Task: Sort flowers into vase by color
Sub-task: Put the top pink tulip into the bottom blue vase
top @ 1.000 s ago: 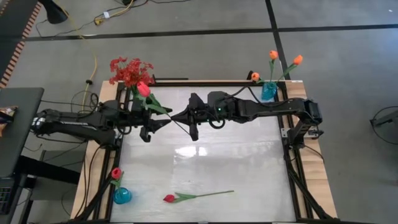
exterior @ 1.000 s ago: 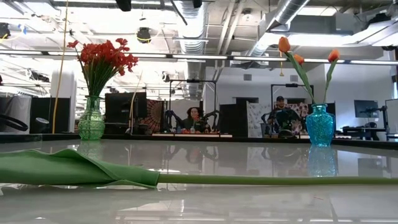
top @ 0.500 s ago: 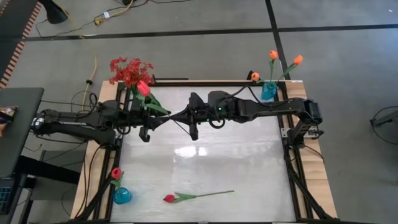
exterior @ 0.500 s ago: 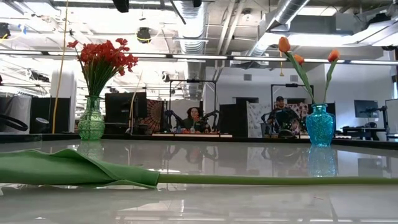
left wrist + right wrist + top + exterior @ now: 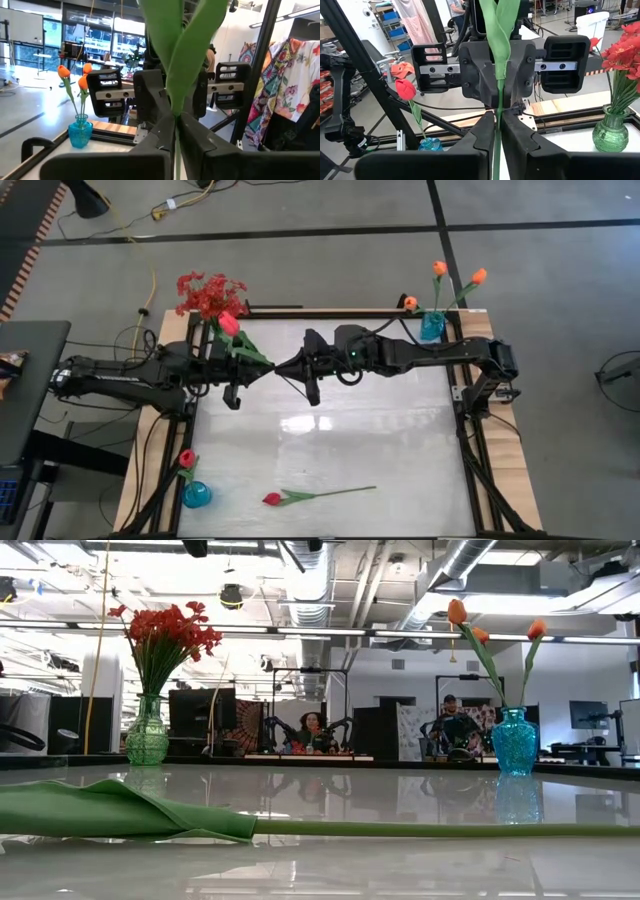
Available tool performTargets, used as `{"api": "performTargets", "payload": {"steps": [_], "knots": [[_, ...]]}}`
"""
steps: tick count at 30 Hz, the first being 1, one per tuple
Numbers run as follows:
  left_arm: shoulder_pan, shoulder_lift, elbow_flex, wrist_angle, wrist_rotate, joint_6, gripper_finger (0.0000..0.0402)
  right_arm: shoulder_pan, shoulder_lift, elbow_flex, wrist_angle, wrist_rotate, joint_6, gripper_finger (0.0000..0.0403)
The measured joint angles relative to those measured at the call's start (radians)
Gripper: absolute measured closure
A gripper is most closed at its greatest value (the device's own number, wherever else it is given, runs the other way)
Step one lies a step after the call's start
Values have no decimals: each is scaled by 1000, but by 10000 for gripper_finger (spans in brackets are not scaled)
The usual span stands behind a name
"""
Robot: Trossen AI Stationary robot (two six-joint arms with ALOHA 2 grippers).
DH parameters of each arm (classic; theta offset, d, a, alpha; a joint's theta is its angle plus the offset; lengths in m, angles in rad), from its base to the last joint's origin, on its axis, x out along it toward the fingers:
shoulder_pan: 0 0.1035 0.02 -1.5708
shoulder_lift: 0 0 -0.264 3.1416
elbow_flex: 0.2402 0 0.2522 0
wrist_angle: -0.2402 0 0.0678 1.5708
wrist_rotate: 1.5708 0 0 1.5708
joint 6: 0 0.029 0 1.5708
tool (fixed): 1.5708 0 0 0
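- High view: three tulips are not orange. One pinkish-red tulip (image 5: 231, 323) is held above the counter (image 5: 400, 430) between the two hands, near the red spray vase (image 5: 207, 330). A second tulip (image 5: 310, 496) lies flat on the counter, well away from that vase. A third tulip (image 5: 186, 460) stands in the near blue vase (image 5: 196, 495). The far blue vase (image 5: 432, 327) holds three orange tulips (image 5: 439, 269).
- High view: the left hand (image 5: 243, 383) and right hand (image 5: 297, 370) meet on the held tulip's stem, just beside the red spray vase.
- Low view: a green glass vase (image 5: 147, 735) holds one bunch of red sprays (image 5: 165, 630); well apart from it, a blue vase (image 5: 515, 741) holds three orange blooms (image 5: 457, 611). One green stem and leaf (image 5: 130, 812) lie across the counter in front.
- Left wrist view: the left hand's fingers (image 5: 200, 145) are clamped together on the green stem (image 5: 176, 75), with the right hand facing it.
- Right wrist view: the right hand's fingers (image 5: 517, 137) sit tight against the same stem (image 5: 498, 75); I cannot tell whether they grip it.
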Motion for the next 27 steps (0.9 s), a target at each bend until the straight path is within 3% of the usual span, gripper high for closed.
{"api": "performTargets", "payload": {"steps": [7, 12, 18, 23, 27], "knots": [[0, -1, 0, -2, 0, 17, 401, -1, 0, 0, -5, -27, -25, 308], [1, -40, 0, -32, 6, 42, 401, -4, -1, 0, -6, -34, -35, 240], [1, -171, 0, -218, 23, 14, 401, -14, -2, 0, -10, -37, -34, 167], [1, -312, 0, -390, 107, -60, 401, -13, -2, 0, -9, -36, -35, 153], [1, -431, 0, -516, 257, -120, 401, -14, -2, 0, -7, -33, -35, 154]]}}
